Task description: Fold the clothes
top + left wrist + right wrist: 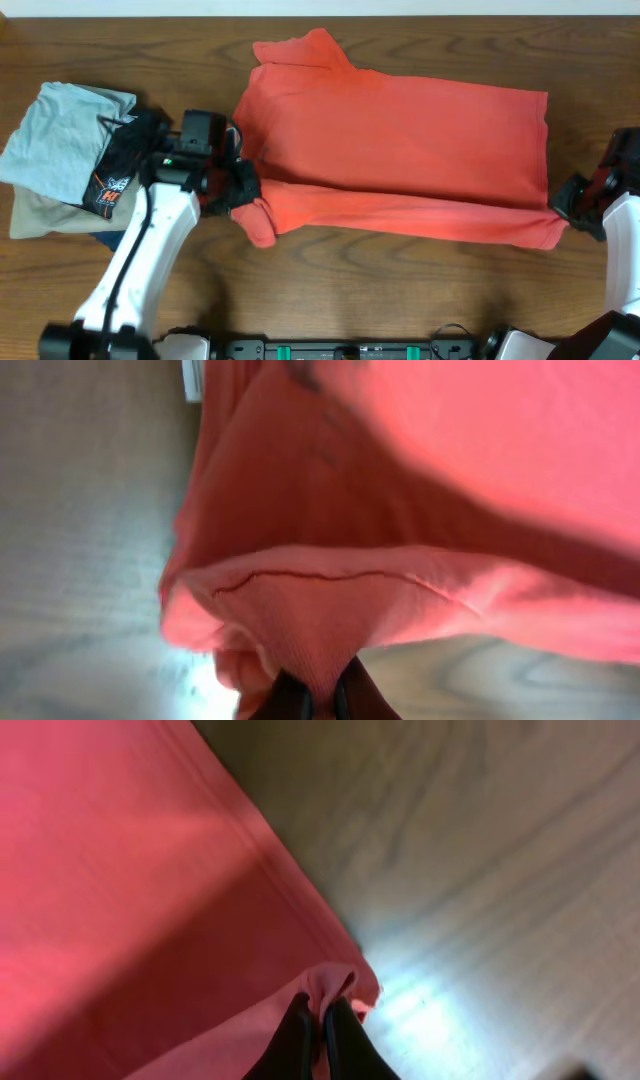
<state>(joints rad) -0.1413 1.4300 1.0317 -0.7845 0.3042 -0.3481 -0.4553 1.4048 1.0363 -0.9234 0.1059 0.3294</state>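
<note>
Starting at the left of the overhead frame, the stack of folded garments lies just beside my left gripper, so I judge my lift there should go up and toward the shirt, never outward. That gripper is clamped on a bunched wad of the red-orange T-shirt at its lower-left corner by the sleeve; in the left wrist view the cloth is squeezed between my fingertips. The shirt lies spread across the middle of the table, its lower long edge raised as a band between my two holds. At the right edge of the frame my right gripper is closed on the lower-right hem corner, only a thin nip of fabric in the right wrist view. I think the fold will go best if both ends rise together at one height, with gentle tension so the band does not sag, and I pull lightly on the right, where the hem could slip out.
</note>
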